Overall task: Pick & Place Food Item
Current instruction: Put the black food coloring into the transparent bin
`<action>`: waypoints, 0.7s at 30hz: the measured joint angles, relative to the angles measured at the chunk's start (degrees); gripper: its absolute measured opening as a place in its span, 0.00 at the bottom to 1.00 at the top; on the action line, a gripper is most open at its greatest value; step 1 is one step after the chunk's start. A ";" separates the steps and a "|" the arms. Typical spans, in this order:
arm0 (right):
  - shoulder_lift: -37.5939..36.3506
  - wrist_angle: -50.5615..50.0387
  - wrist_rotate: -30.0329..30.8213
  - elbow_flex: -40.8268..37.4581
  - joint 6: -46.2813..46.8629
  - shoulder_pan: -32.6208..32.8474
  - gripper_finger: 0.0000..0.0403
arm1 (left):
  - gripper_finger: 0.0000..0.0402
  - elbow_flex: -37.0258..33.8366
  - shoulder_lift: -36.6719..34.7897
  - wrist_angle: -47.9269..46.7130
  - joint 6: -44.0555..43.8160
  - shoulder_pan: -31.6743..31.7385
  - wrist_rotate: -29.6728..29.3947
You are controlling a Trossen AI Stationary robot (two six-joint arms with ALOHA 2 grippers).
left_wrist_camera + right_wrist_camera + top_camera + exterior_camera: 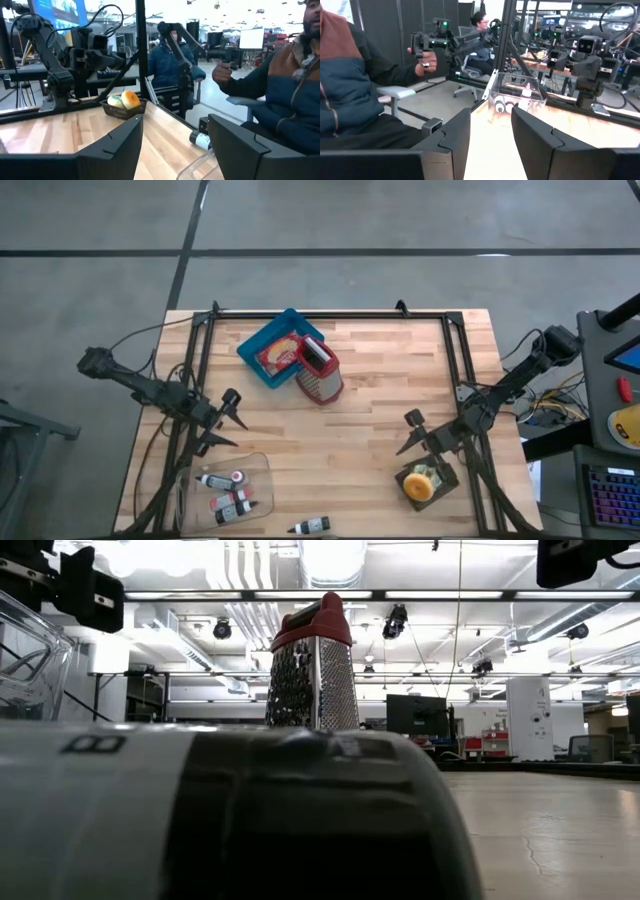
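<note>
The food items, a yellow-orange piece (420, 485) and a greenish one, lie in a small dark basket (441, 476) near the table's front right corner. The left wrist view shows the food (129, 98) in the basket (120, 111) across the table. My right gripper (408, 433) hovers just behind the basket, open and pointing level toward the left, nothing between its fingers (491, 135). At the table's left side my left gripper (238, 408) stands open and level, pointing right, with nothing in it (175, 145).
A blue tray (262, 340) with a red packet and a red-topped grater (320, 370) stand at the far middle. A clear bin (232, 488) of small bottles sits front left; one bottle (311, 526) lies at the near edge. People sit beyond the table.
</note>
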 joint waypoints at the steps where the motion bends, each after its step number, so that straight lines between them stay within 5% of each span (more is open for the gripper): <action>1: 1.07 0.31 0.43 0.56 0.02 0.00 0.34 | 0.56 -0.34 0.13 0.35 0.08 0.00 -0.01; 14: 26.28 -0.58 5.42 17.85 0.48 -3.21 0.34 | 0.56 -0.67 3.64 0.24 0.50 0.00 -8.71; 21: 35.46 -20.47 7.05 32.97 6.88 -3.29 0.45 | 0.56 -0.67 3.88 0.24 0.51 0.00 -8.85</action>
